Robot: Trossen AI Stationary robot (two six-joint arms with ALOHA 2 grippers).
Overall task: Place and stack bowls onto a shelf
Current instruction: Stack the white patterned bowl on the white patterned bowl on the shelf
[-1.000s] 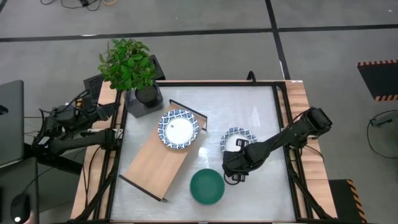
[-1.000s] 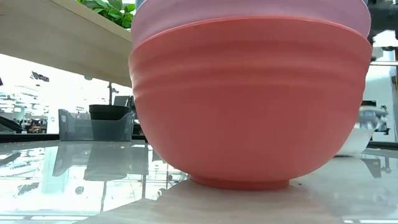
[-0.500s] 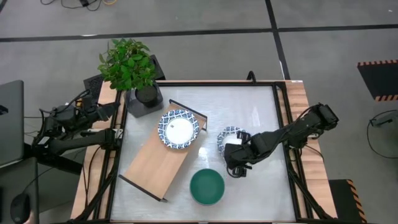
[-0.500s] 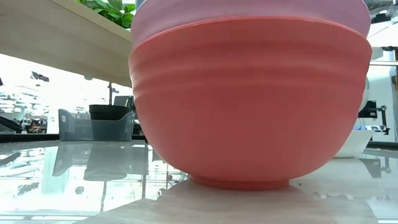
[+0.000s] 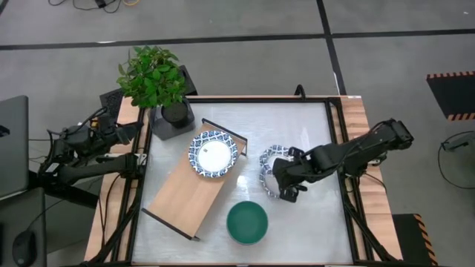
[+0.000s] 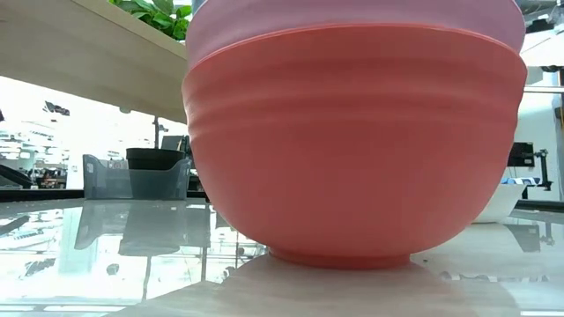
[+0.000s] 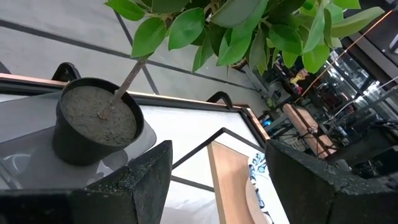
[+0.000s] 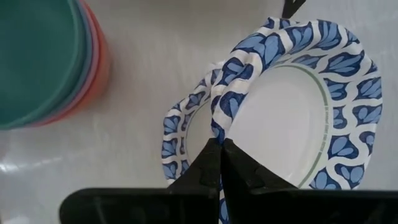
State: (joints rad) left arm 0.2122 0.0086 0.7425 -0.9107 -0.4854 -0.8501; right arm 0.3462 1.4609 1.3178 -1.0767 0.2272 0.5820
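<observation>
My right gripper [image 5: 280, 182] [image 8: 219, 146] is shut on a blue-and-white bowl [image 5: 269, 169] [image 8: 292, 118], right of the shelf. The low view shows another blue-and-white bowl's white underside [image 6: 507, 201] at its right edge. The shelf [image 5: 189, 189] lies slantwise on the table and carries a third blue-and-white bowl [image 5: 213, 154] on its far end. A nested stack with a green bowl on top [image 5: 247, 222] [image 8: 37, 56] stands near the table's near edge; its red bottom bowl [image 6: 352, 150] fills the low view. My left gripper [image 7: 217, 186] is open, off the table's left side. My right gripper pinches the blue-and-white bowl's patterned rim [image 8: 219, 121] between its two shut fingers. The fingers come from the table's right, slanting down. The bowl sits tilted in the hold, its white inside turned toward the wrist camera. Whether its lower edge rests on the table, I cannot tell.
A potted plant [image 5: 156, 78] [image 7: 96, 121] stands at the table's far left corner, just beyond the shelf's far end. Bare tabletop [image 5: 297, 126] lies beyond the held bowl, and more [image 5: 312, 222] lies right of the stack.
My right gripper has moved a little toward the far edge while its arm swung farther out to the right. The blue-and-white bowl lay flat a second ago; it has shifted slightly toward the shelf and tipped up on edge.
</observation>
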